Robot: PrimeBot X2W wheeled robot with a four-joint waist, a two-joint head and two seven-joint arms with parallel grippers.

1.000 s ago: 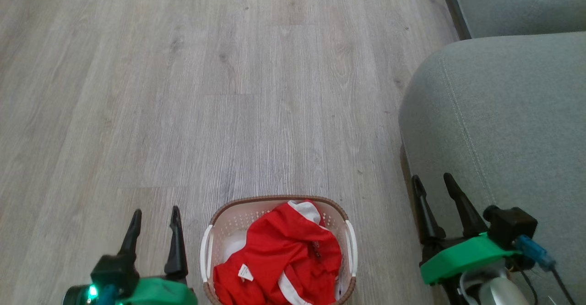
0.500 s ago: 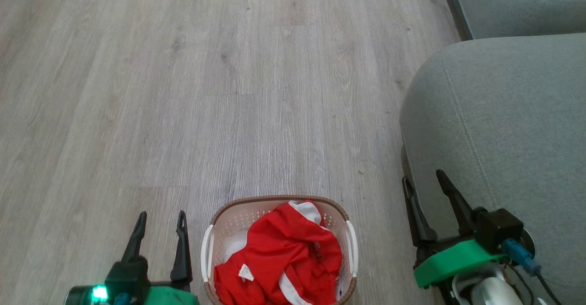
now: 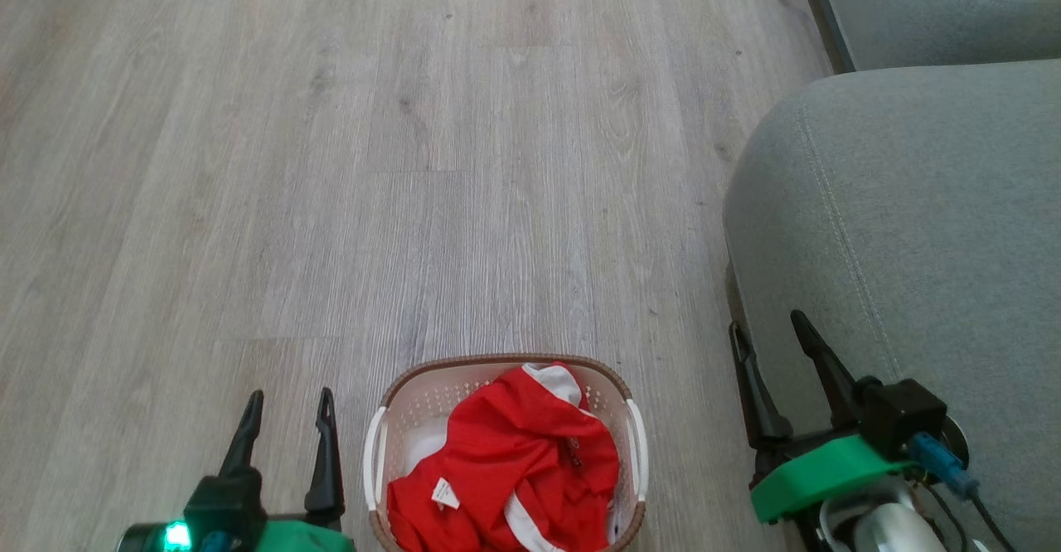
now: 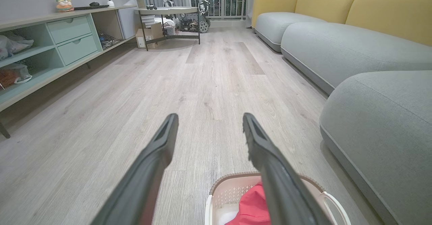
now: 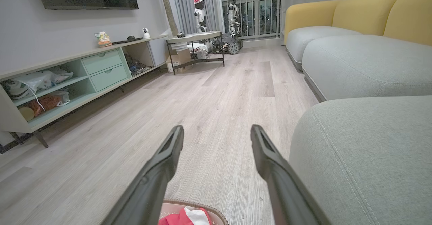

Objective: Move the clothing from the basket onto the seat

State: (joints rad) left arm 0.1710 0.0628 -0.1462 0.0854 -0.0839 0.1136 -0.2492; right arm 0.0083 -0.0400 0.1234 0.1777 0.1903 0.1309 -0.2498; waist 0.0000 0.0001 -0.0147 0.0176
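Note:
Red clothing (image 3: 514,473) with white trim lies bunched in the cream basket (image 3: 396,407) on the wood floor, at the bottom middle of the head view. The grey-green seat (image 3: 920,229) rises to the basket's right. My left gripper (image 3: 287,400) hangs open to the left of the basket, empty. My right gripper (image 3: 767,325) stands open between the basket and the seat's edge, also empty. The left wrist view has the basket (image 4: 229,189) and clothing (image 4: 254,206) under my left gripper (image 4: 209,117). The right wrist view catches the clothing (image 5: 185,217) below my right gripper (image 5: 216,129).
A second grey sofa section (image 3: 937,5) sits beyond the seat. A long low shelf unit (image 5: 67,79) lines the left wall, with a small table (image 5: 195,37) and parked robots past it. Wood floor (image 3: 373,162) stretches ahead of the basket.
My right gripper has shifted slightly left and my left gripper has stayed almost still. The basket and clothing have stayed put.

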